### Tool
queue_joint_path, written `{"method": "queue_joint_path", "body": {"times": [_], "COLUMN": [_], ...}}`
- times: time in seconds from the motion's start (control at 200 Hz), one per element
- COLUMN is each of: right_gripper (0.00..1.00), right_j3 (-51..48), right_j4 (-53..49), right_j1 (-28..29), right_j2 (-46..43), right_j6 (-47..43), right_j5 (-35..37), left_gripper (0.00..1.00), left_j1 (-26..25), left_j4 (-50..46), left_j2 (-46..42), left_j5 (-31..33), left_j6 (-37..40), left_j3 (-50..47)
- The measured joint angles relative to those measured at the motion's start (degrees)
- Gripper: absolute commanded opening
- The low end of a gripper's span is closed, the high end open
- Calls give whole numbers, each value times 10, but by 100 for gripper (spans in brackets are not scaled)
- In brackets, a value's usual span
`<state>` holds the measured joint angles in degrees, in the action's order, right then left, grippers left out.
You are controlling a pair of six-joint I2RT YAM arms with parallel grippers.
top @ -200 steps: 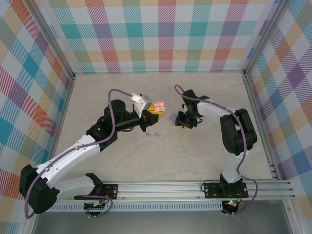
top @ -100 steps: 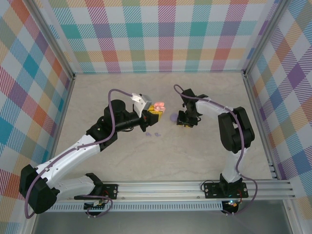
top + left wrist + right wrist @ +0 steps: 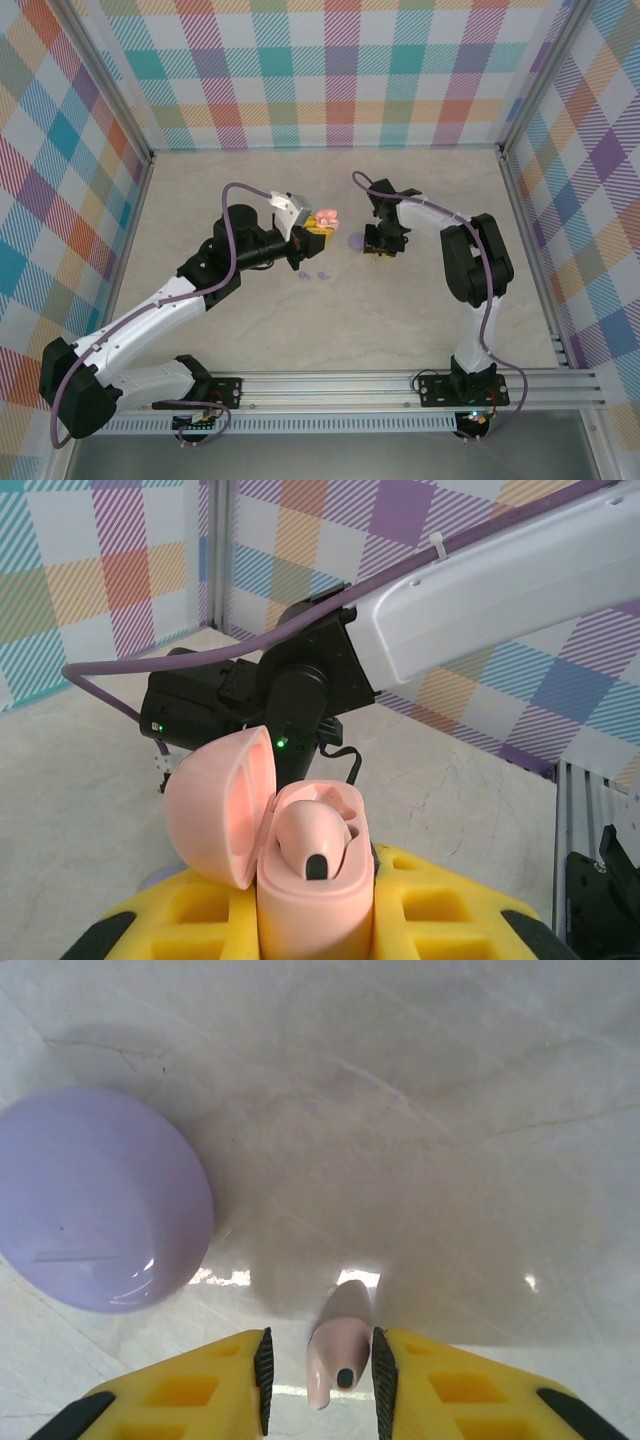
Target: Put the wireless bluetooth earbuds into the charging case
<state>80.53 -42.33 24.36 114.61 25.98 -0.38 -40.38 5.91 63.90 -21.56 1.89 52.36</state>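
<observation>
2 sets share the pale stone-look table (image 3: pixel 420 320) seen from above. My left gripper (image 3: pixel 320 229) is clamped on a salmon-pink round plastic charging case (image 3: pixel 326 217), about midway between the left and right edges. A purple round plastic case (image 3: pixel 355 240) lies just beside my right gripper (image 3: pixel 378 249). 2 tiny lilac plastic earbuds (image 3: pixel 303 272) (image 3: pixel 322 273) lie loose, nearer the near edge.

From my left wrist, the pink case stands upright between my yellow pads (image 3: pixel 180 925). Its lid (image 3: pixel 215 800) is swung open, and 1 seated pink earbud (image 3: pixel 312 840) is inside.

From my right wrist, my jaws stand narrow around a pale pink glossy plastic earbud (image 3: pixel 340 1345). 1 pad is against it and a clear gap shows at the other, so the grip has not bitten yet. The purple case sits apart, toward the left edge.

I judge this bud light, rigid and slippery. It is best pinched across its stem, gently, and it could easily flick out.
</observation>
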Motion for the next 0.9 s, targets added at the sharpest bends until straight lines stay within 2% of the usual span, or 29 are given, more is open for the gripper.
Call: {"method": "queue_joint_path", "body": {"times": [0.48, 0.9], "right_gripper": [24, 28], "right_j3": [42, 97], "right_j4": [-56, -116], "right_j1": [17, 24], "right_j2": [31, 60], "right_j6": [-34, -72], "right_j5": [43, 54], "left_gripper": [1, 1], "left_j1": [0, 0], "left_j4": [0, -1], "left_j2": [-1, -16], "left_j5": [3, 3], "left_j6": [2, 2], "left_j3": [0, 0]}}
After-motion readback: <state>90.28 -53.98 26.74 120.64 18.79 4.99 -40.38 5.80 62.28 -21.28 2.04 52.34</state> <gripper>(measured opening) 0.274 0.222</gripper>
